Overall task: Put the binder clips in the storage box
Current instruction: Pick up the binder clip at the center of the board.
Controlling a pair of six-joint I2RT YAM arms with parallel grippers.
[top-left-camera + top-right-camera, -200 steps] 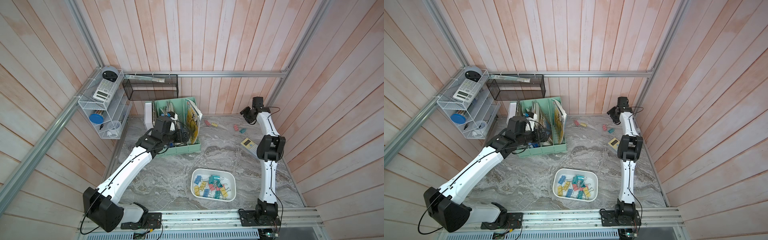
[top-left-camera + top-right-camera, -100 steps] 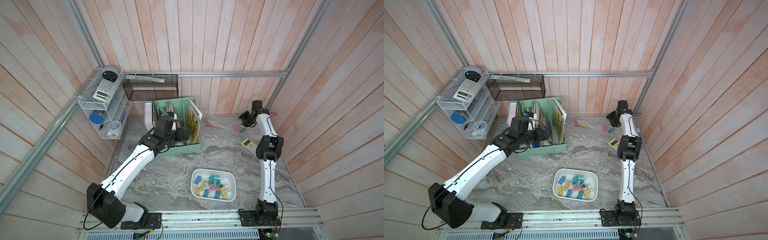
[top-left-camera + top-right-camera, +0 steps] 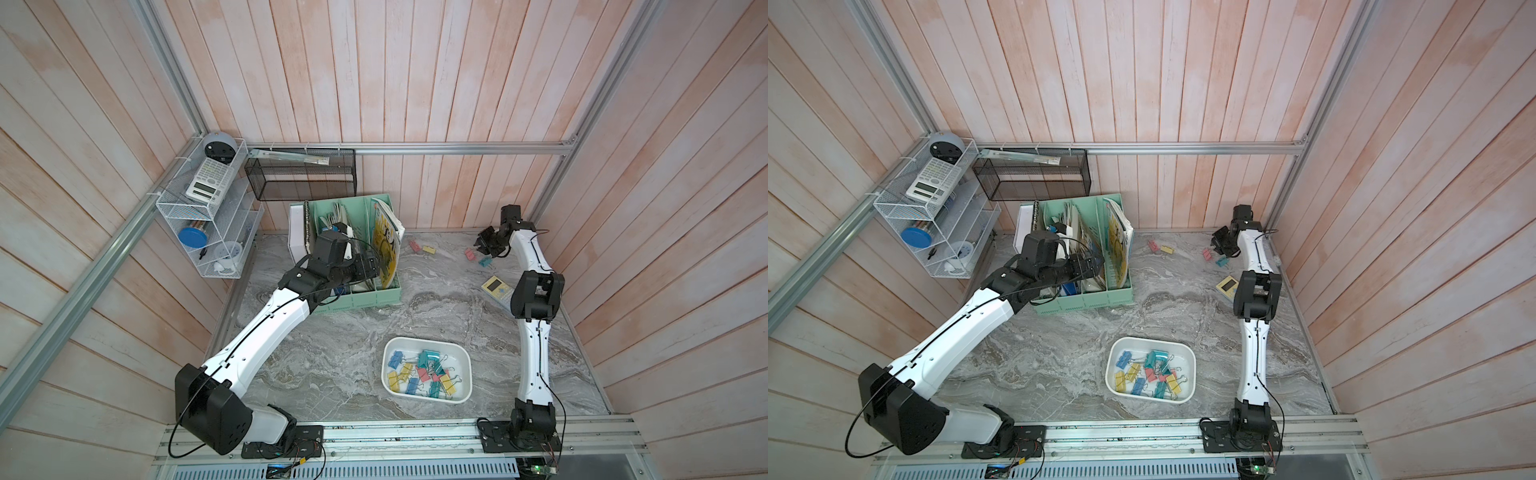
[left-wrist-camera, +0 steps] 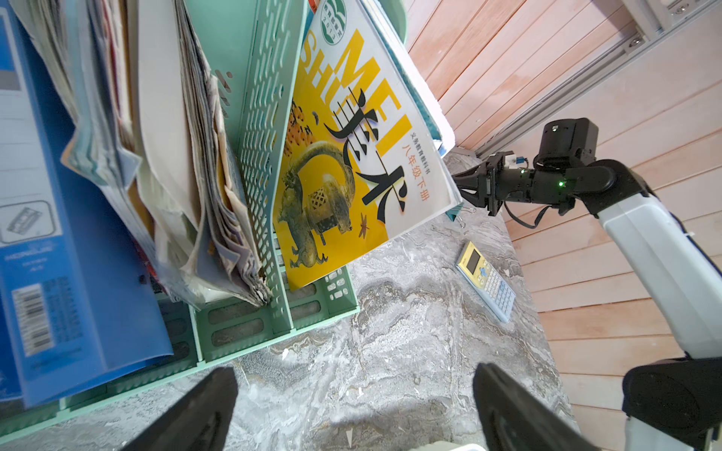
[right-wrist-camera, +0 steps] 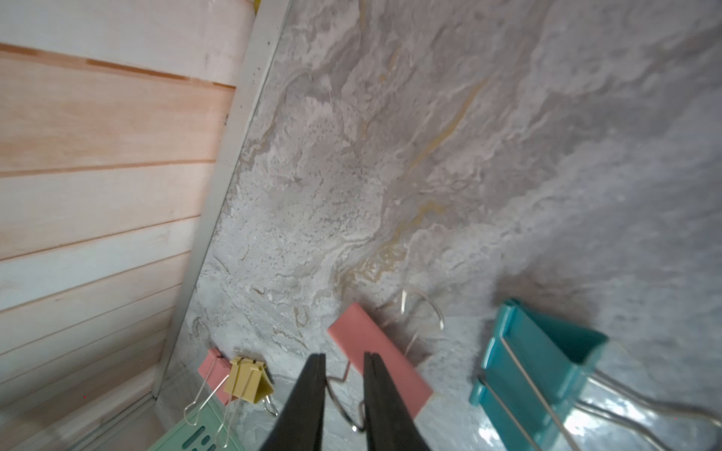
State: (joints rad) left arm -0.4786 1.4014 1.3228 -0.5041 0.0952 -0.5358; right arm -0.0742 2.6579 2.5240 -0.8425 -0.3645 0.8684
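Partly hidden behind the right hand [image 5: 344,357], the pink clip [image 5: 363,336] lies on the surface [image 5: 429,156], its wire handle between the closing fingers. The teal clip [image 5: 539,363] is cut off. The left hand [image 4: 355,373] is spread and empty. Other clips [image 3: 428,356] sit in the storage box [image 3: 457,353].

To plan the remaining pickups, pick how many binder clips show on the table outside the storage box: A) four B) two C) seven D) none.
A: a pink clip and a yellow clip lie by the file holder, with a second pink clip and a teal clip farther along, all outside the storage box.
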